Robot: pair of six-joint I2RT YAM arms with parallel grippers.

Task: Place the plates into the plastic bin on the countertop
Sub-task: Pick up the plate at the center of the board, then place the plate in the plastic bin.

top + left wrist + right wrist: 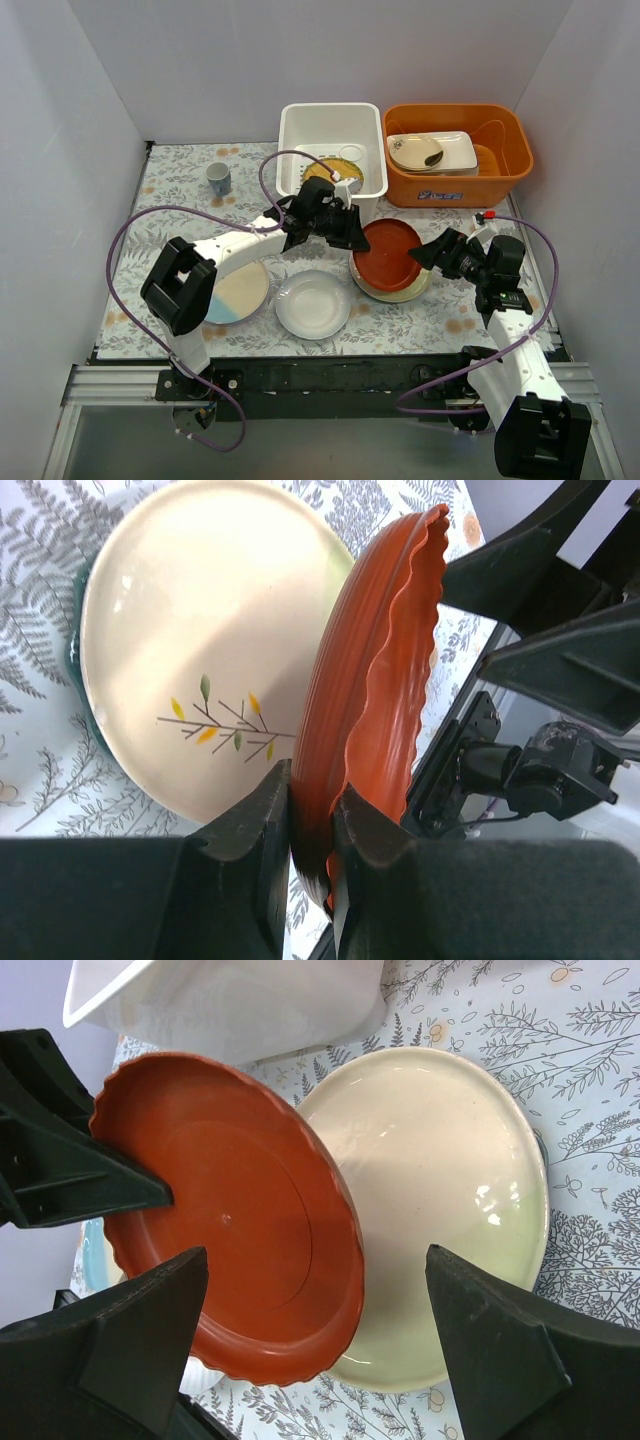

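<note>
My left gripper (358, 238) (312, 792) is shut on the rim of a red-orange scalloped plate (392, 252) (385, 650) and holds it tilted up off a cream sprig plate (405, 290) (190, 630), which lies on a teal plate (74, 655). My right gripper (420, 256) (320, 1310) is open and empty, its jaws spread wide beside the red-orange plate (225, 1210) and cream plate (450, 1190). The white plastic bin (300, 125) (240, 1005) stands just behind and holds a woven yellow plate (322, 172). A white plate (313, 304) and a cream-and-light-blue plate (240, 292) lie on the countertop (170, 190).
An orange tub (505, 135) at the back right holds a rectangular white dish (455, 152) with a beige bowl (418, 152). A small mug (218, 177) stands at the back left. White walls enclose the workspace.
</note>
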